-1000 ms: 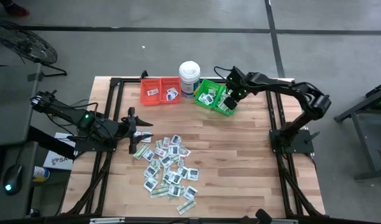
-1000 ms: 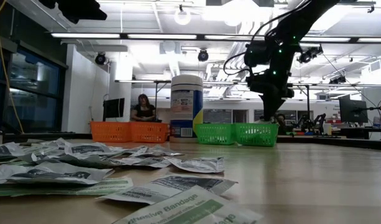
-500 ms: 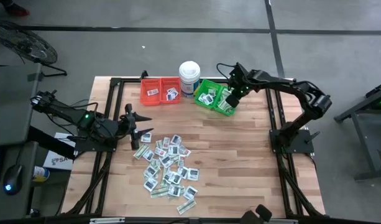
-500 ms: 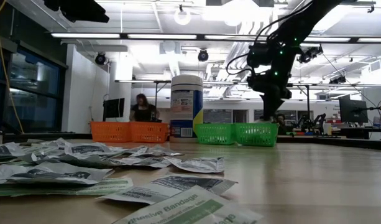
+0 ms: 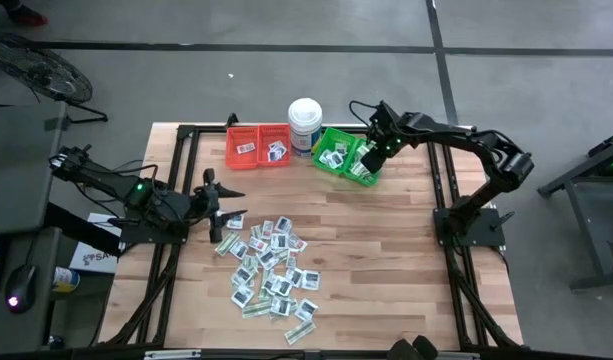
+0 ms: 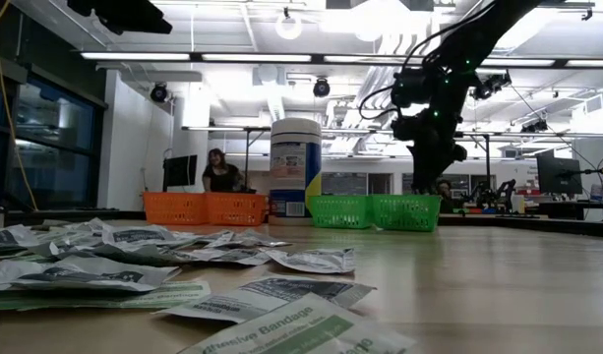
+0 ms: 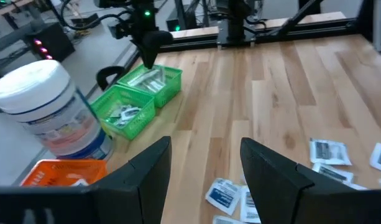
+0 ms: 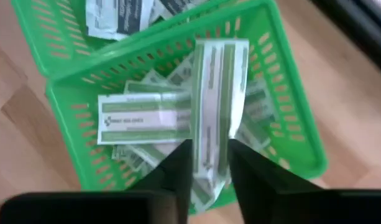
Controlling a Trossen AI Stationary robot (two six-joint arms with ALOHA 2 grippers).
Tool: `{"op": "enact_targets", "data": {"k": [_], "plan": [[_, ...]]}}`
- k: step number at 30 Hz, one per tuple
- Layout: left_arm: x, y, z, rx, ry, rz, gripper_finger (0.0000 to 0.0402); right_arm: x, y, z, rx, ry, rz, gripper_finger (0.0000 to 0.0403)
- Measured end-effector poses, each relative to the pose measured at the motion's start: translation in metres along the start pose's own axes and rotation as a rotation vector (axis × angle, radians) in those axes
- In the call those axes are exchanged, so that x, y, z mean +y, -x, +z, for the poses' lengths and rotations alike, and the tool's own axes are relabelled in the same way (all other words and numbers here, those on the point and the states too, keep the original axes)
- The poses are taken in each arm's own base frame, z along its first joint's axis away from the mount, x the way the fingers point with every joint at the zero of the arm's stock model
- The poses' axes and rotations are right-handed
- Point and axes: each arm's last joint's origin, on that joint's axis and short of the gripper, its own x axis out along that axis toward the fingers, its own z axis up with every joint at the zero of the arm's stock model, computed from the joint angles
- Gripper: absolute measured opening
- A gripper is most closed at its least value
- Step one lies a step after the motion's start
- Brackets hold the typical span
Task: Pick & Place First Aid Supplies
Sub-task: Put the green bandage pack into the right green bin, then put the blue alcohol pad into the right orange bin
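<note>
Over the green bin (image 5: 358, 163), the right pincer (image 8: 206, 163) has just gone from clamped to parting, so the strip (image 8: 218, 106) is basically dropped. The strip sits between the fingers, long axis pointing straight away from the pincer into the bin. Left pincer (image 7: 202, 165) waits open beside the pile (image 5: 269, 268) on the tabletop (image 5: 386, 250).

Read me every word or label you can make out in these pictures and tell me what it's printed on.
"...dhesive Bandage": green-and-white packet nearest the low camera, first letters cut off.
Green-and-white strip in the green bin: print blurred.
White tub: label too small to read.
Other packets: dark print unreadable.
</note>
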Motion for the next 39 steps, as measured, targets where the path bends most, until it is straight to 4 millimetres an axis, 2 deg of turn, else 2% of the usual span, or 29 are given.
{"op": "enact_targets", "data": {"k": [5, 10, 15, 19, 27, 34, 39], "plan": [[-0.002, 0.000, 0.000, 0.006, -0.012, -0.089, 0.0188, 0.001, 0.011, -0.006, 0.021, -0.055, -0.001, 0.0156], [-0.004, 0.001, 0.000, 0.010, -0.031, -0.159, 0.0188, 0.008, 0.036, -0.013, -0.022, -0.093, 0.067, 0.0175], [-0.005, 0.001, -0.001, 0.021, -0.050, -0.196, 0.0188, 0.037, 0.061, -0.023, -0.091, -0.061, 0.114, 0.0176], [-0.005, 0.001, -0.001, 0.019, -0.076, -0.197, 0.0188, 0.064, 0.072, -0.031, -0.135, -0.030, 0.120, 0.0176], [-0.006, 0.001, -0.002, 0.021, -0.095, -0.205, 0.0188, 0.127, 0.069, -0.050, -0.151, 0.059, 0.164, 0.0176], [-0.006, 0.001, -0.002, 0.025, -0.112, -0.219, 0.0188, 0.177, 0.065, -0.063, -0.259, 0.149, 0.224, 0.0176], [-0.002, 0.005, -0.004, 0.033, -0.122, -0.194, 0.0188, 0.208, 0.052, -0.071, -0.303, 0.216, 0.263, 0.0176]]}}
